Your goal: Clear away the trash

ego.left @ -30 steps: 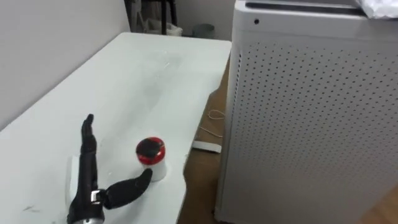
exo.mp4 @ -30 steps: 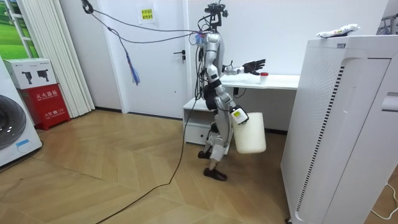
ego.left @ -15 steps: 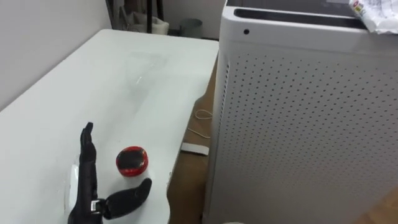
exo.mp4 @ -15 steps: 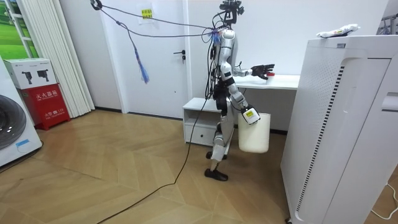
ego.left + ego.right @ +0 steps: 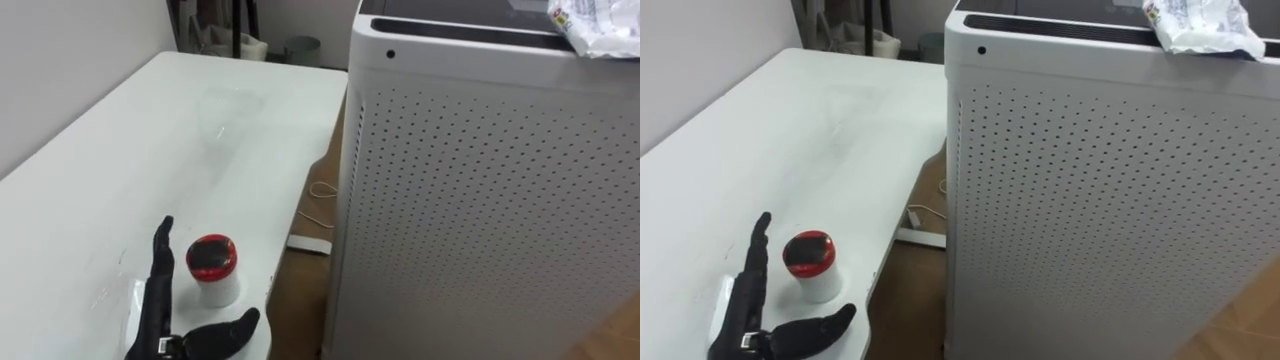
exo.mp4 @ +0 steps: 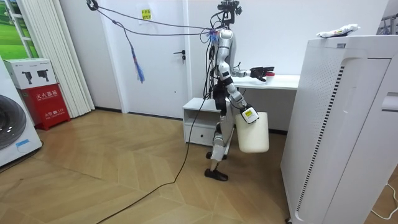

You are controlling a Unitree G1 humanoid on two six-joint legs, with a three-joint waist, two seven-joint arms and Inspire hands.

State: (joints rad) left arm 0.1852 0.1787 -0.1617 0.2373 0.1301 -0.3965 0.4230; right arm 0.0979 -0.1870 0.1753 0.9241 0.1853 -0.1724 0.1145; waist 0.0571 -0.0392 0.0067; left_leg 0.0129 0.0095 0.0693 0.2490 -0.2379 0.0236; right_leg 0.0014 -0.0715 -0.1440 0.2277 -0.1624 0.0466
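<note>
Where left hand (image 5: 160, 335) spreads open, red-lidded jar (image 5: 212, 268) sits between fingers (image 5: 158, 270), thumb.

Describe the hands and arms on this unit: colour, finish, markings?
Left hand: all black and matte, with slim fingers, a thicker rounded thumb and a small white tag at its back. Right hand, far off in the room view: dark, with a white tag. The arms there look silver-grey with darker joints.

Red-lidded white cup (image 5: 213, 270), white dot-perforated cabinet (image 5: 480, 220), black left robot hand (image 5: 153, 316)
</note>
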